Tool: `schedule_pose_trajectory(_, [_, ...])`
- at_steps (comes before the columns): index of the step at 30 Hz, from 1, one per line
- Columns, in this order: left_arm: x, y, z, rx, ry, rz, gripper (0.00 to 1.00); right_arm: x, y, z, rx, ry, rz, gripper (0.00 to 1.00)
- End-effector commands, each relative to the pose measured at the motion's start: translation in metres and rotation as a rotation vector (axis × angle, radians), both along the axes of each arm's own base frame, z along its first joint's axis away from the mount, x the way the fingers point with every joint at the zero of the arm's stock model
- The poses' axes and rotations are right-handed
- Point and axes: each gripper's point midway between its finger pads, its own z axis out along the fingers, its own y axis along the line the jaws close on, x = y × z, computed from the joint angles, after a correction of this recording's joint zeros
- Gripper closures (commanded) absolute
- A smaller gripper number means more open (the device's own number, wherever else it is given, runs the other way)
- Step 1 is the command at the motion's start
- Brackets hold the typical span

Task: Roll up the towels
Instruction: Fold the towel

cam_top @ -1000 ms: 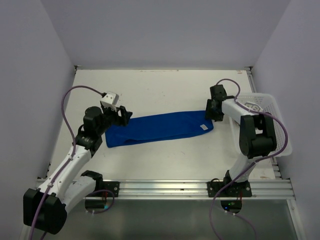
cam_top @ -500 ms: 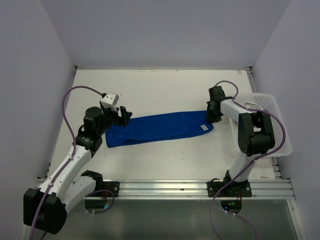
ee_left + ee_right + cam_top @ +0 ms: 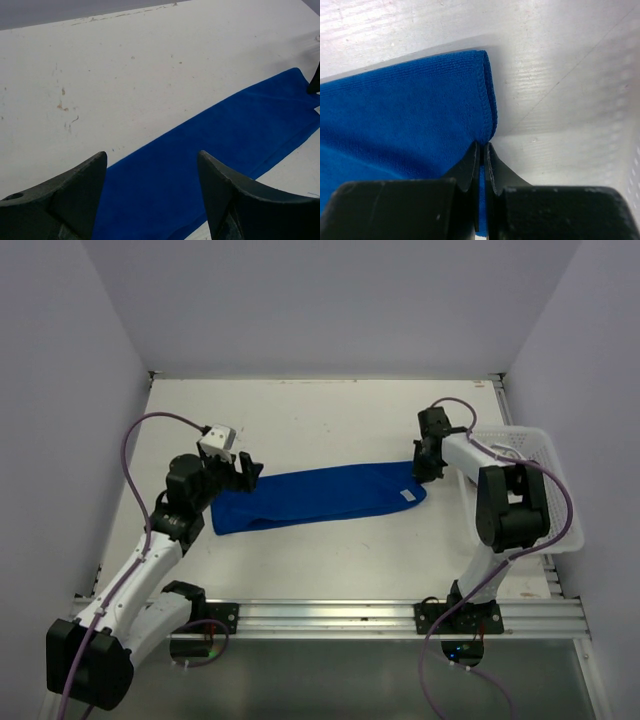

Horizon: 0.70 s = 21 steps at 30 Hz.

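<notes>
Right pincer [image 3: 481,145] clamped on 3 o'clock corner of blue towel [image 3: 320,496], likely to start roll; left pincer [image 3: 152,159] wide over 9 o'clock end.

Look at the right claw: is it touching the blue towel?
Touching. The right wrist view shows the right gripper shut on the stitched edge of the blue towel, with blue cloth pinched between its fingertips.
</notes>
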Motion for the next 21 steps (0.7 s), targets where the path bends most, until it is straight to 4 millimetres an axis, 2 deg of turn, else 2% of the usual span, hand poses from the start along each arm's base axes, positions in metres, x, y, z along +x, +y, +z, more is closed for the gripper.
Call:
schedule_pose_trajectory(1, [0.0,-0.001,0.008,-0.008,-0.042,0.001,0.24,0.013,-0.008,0.053,-0.031,-0.091,0.004,1.0])
schedule_pose_trajectory(3, [-0.001,-0.002,0.009,-0.01,-0.044,-0.001,0.23,0.014,-0.008,0.073,-0.031,-0.126,0.006,1.0])
schedule_pose_trajectory(5, [0.0,-0.001,0.01,-0.01,-0.046,0.002,0.23,0.014,-0.009,0.083,-0.03,-0.144,0.006,1.0])
schedule_pose_trajectory(12, [0.001,-0.001,0.008,-0.016,-0.026,0.008,0.22,0.012,-0.009,0.097,-0.031,-0.161,0.009,1.0])
schedule_pose_trajectory(15, [0.002,0.0,0.006,-0.009,-0.009,0.015,0.22,0.013,-0.008,0.119,-0.032,-0.21,0.016,1.0])
schedule_pose_trajectory(21, [0.003,-0.003,0.005,-0.018,0.0,0.004,0.22,0.013,-0.016,0.178,-0.068,-0.317,0.008,1.0])
